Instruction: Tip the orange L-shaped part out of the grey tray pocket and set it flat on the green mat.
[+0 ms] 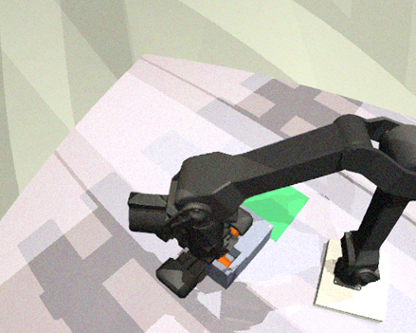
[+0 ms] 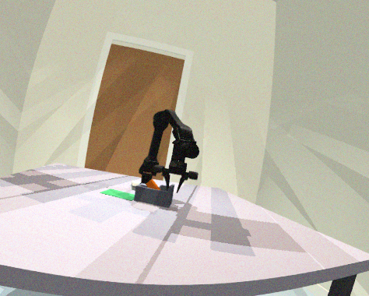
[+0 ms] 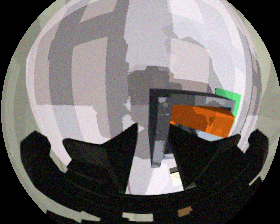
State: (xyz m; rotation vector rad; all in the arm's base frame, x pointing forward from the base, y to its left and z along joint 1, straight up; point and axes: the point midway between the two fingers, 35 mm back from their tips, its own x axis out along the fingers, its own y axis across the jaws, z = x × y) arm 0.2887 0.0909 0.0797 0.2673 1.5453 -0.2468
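In the top view you see the arm point(image 1: 286, 157) reaching from its base plate point(image 1: 353, 288) across the table point(image 1: 103, 182) and bending down over the grey tray point(image 1: 247, 256). The wrist covers most of the tray, so only two small pieces of the orange L-shaped part point(image 1: 223, 261) show beside the dark body, and you cannot tell from here how the part lies. The green mat point(image 1: 277, 210) lies just beside the tray, on the side toward the base, partly under the forearm. In the exterior view you see the gripper point(image 2: 173, 186) pointing down at the tray point(image 2: 153, 195): its two fingers point(image 2: 166, 180) stand partly apart, about half way, one over the tray near its far edge and the other outside the tray's end wall, with nothing between them. The orange part point(image 2: 152, 184) is tilted, one end rising above the tray's rim on the side toward the mat point(image 2: 117, 194), the other end low in the pocket. In the wrist view you see the orange part point(image 3: 201, 120) to the right of centre, inside the dark walls of the tray point(image 3: 159, 128), with a corner of the green mat point(image 3: 226, 96) behind it. The dark fingers fill the lower part of the picture, and they are not closed on the part.
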